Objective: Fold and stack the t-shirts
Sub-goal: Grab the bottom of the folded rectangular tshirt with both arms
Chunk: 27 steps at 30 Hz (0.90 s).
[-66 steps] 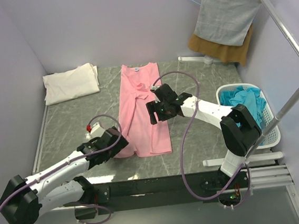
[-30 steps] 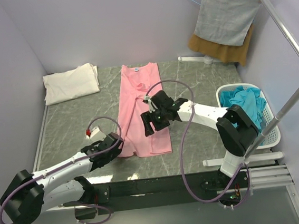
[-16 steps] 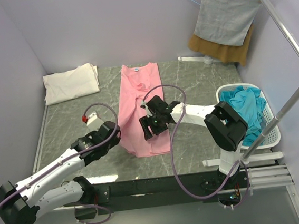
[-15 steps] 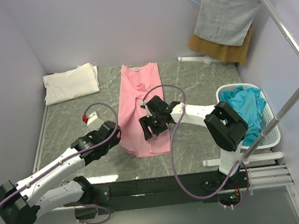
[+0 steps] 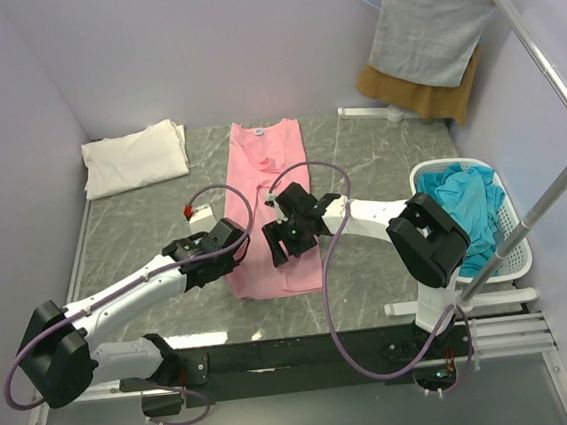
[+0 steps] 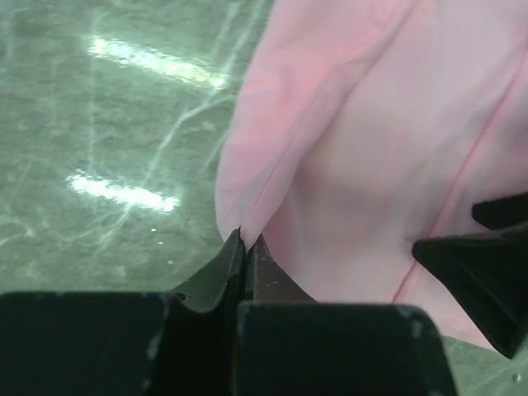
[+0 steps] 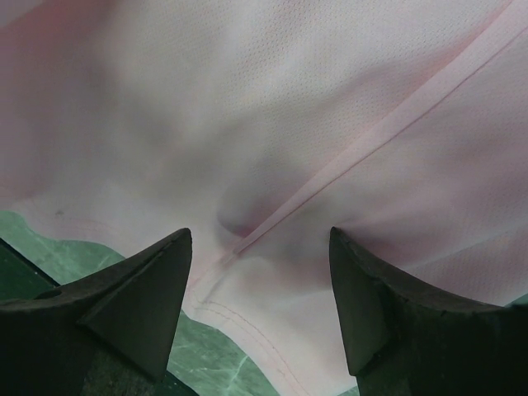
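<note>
Where the pink t-shirt (image 5: 266,189) lies as a long, lengthwise-folded strip down the middle of the table (image 5: 135,237), its near left edge is now gathered inward. Half a second ago that corner sat further out to the left. The left gripper (image 6: 244,241) is clamped tight on a fold of this edge, the pink cloth rising in a ridge from its closed tips. Since the earlier frame it has carried the fold toward the shirt's centre, and the left arm has swung in with it. The right gripper (image 7: 260,239) hovers low over the shirt's near half with its fingers spread apart and nothing between them but a stitched seam running across the fabric below. It has barely shifted in the last half second, though a couple of seconds back it stood further toward the far side and slightly right, over the cloth.

By count there is one pink shirt and one cream-white t-shirt (image 5: 135,156), which lies folded in the far left corner. The teal t-shirts (image 5: 468,200) are bundled in a single white basket (image 5: 513,246) at the right — how many is not clear from the heap. Behind the basket hang one grey cloth (image 5: 429,33) and, under it, one mustard-brown cloth (image 5: 428,98).
</note>
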Tool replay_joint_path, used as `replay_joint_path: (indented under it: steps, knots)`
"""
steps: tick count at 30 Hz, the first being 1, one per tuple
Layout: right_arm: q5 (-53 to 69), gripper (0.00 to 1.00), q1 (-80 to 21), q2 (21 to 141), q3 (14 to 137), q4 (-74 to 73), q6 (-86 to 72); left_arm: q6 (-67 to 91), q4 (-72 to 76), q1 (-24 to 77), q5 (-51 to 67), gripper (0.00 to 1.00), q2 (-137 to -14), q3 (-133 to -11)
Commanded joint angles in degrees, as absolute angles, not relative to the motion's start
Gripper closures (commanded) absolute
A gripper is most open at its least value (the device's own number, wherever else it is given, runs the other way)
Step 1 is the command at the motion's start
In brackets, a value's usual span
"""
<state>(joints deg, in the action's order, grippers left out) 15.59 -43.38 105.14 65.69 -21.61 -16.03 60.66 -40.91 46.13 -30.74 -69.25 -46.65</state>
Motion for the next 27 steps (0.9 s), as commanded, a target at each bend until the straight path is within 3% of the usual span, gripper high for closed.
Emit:
replay_joint_path:
  steps: [1,10,20,21,22,23,24,27]
  knots:
    - [16.08,0.26,-44.56,106.87,65.3,-22.76,-16.96,55.29,-33.76,47.11,-25.93,0.99,-70.48,-49.3]
    - [15.91,0.25,-44.91,106.53,65.3,-22.76,-17.66,52.91,-26.28,53.78,-16.18,0.99,-78.73,-48.69]
    - [14.24,0.25,-44.91,106.79,65.92,-23.73,-18.46,60.81,-36.64,61.35,-18.63,0.99,-82.97,-46.59]
    - [13.89,0.25,-44.83,106.79,66.0,-23.9,-18.63,62.39,-39.26,61.35,-19.85,0.84,-83.06,-46.23]
    - [13.71,0.24,-44.82,106.53,66.01,-23.82,-18.72,63.19,-40.33,61.35,-20.47,0.55,-82.97,-46.06]
    - [13.19,0.25,-44.74,106.26,65.92,-23.73,-18.89,65.11,-41.65,61.35,-21.35,0.07,-82.88,-45.97]
    - [12.57,0.24,-44.74,105.48,65.92,-23.99,-19.07,65.91,-42.7,61.35,-22.84,0.01,-82.53,-45.88]
    - [9.94,0.24,-44.82,103.02,66.09,-24.43,-19.95,69.33,-47.01,61.35,-27.57,0.01,-80.35,-46.58]
